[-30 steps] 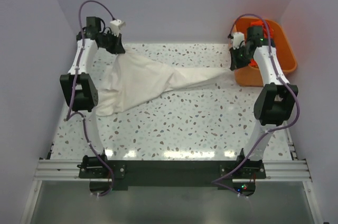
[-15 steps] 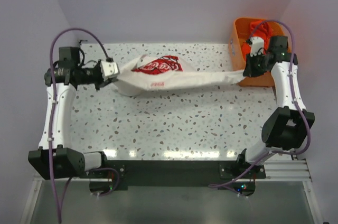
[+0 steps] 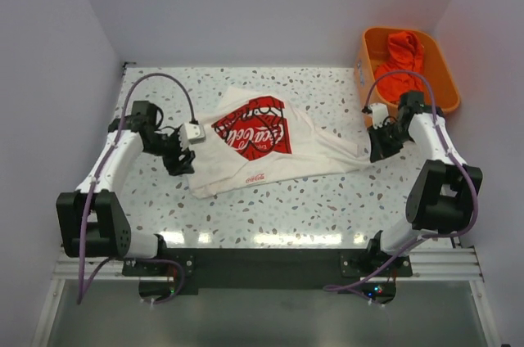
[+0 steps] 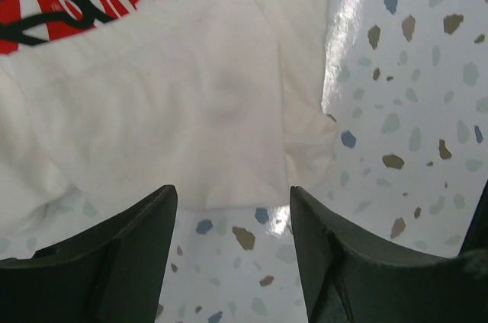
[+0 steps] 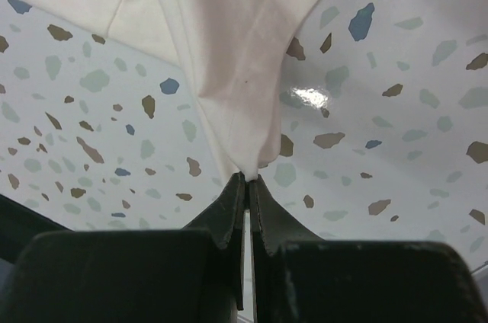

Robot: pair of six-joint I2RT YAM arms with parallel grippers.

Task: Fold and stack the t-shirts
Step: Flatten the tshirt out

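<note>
One shirt [image 3: 237,168] lies face up on the table [image 3: 327,200], at its middle and a little toward 9 o'clock. Its red print [image 3: 254,130] sits on the 12 o'clock half of the cloth, tilted, and a small red script mark [image 3: 255,177] shows near the 6 o'clock edge. The broad white body lies on the 9 o'clock side. From there the cloth narrows into a drawn-out, creased tail that reaches toward 3 o'clock. So the long axis runs roughly 9 to 3, with the 9 o'clock end dipping slightly toward 8. I cannot tell which end is the collar.

The left gripper [image 3: 182,159] is low at the shirt's 9 o'clock edge, and its jaws are apart with nothing between them. In the left wrist view the two fingers [image 4: 122,254] frame bare table, and the shirt's edge [image 4: 191,110] lies flat just beyond their tips. A corner of the print and the small script show at the top of that view.

The right gripper [image 3: 377,153] is at 3 o'clock, pinched on the tip of the tail. In the right wrist view its jaws [image 5: 245,180] meet on a gathered point of white cloth [image 5: 229,49], which fans out from them across the table.

At the 1 o'clock corner stands an orange tub [image 3: 362,77] holding a red cloth [image 3: 405,52], well apart from the shirt.
</note>
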